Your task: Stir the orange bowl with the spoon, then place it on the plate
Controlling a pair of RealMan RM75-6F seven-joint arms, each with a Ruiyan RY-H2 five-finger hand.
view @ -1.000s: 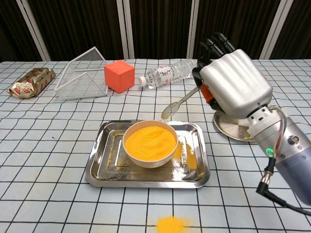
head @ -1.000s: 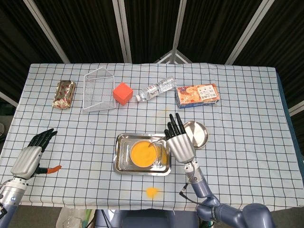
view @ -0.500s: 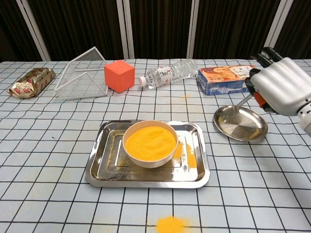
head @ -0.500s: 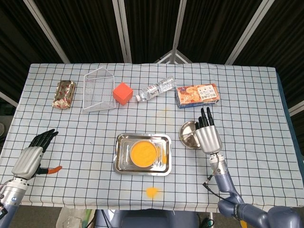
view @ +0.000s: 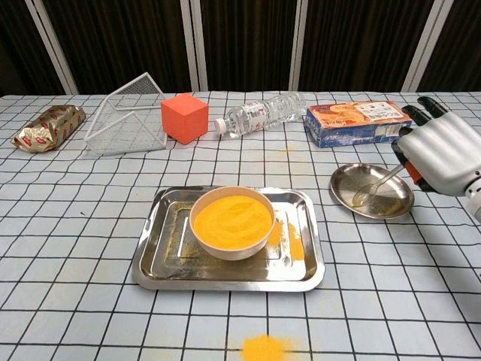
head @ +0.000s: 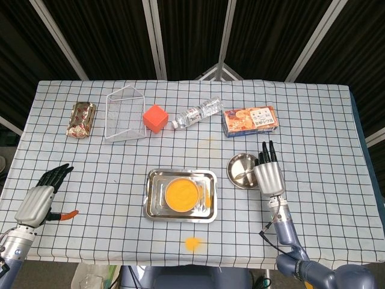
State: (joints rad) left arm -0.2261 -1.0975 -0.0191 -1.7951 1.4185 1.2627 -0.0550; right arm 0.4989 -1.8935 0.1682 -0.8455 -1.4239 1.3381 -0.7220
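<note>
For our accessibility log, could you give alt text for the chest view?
The right robot hand holds a spoon whose bowl rests in the round metal plate. To its left, an orange bowl of orange powder sits in a steel tray on the checkered table.

Bystander items on a checked tablecloth

Across the upper frame are ranged a foil packet [head: 80, 119], a wire basket [head: 124, 114], a red cube [head: 155, 118], a lying bottle [head: 199, 112] and a carton [head: 250, 121]; a steel tray [head: 154, 202] and spilled orange powder [head: 192, 243] are seen lower centre.
</note>
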